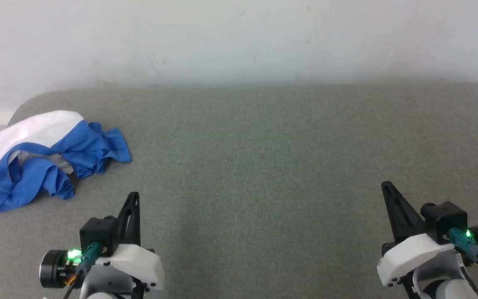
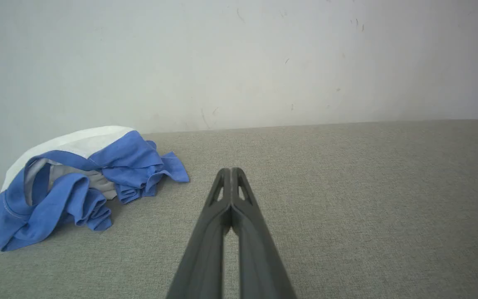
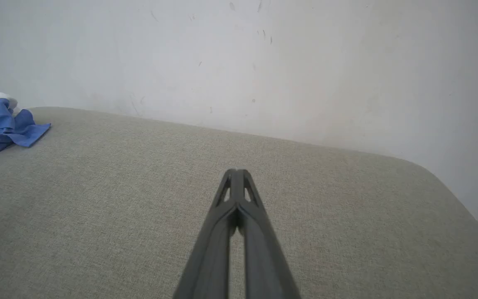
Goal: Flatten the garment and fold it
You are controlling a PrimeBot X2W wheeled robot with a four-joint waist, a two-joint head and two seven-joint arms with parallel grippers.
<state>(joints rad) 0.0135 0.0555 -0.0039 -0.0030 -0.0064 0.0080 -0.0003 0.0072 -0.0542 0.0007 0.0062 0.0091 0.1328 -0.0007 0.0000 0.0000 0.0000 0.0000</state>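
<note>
- The task looks to be at its very start: the garment lies in a crumpled heap, with nothing flattened or folded yet
- In the head view the garment sits at about 10 o'clock, at the far left corner of the tabletop; its white body is on top, the blue sleeves are bunched in front, and one edge reaches close to the left rim
- The left pincer is at 7 o'clock, closed on nothing, with its fingers pressed together; the heap lies near it at roughly 11 o'clock, not touching
- The right pincer is at 4 o'clock, also closed and empty, well apart from the garment
- The next move probably calls for the left pincer to open, reach towards 11 o'clock, take an edge of the heap and draw it towards the middle; soft jersey tends to drag and bunch, so a second hold would help
- The tabletop has a grey woven cover and rounded corners; a white, lightly scuffed wall stands behind it at 12 o'clock
</note>
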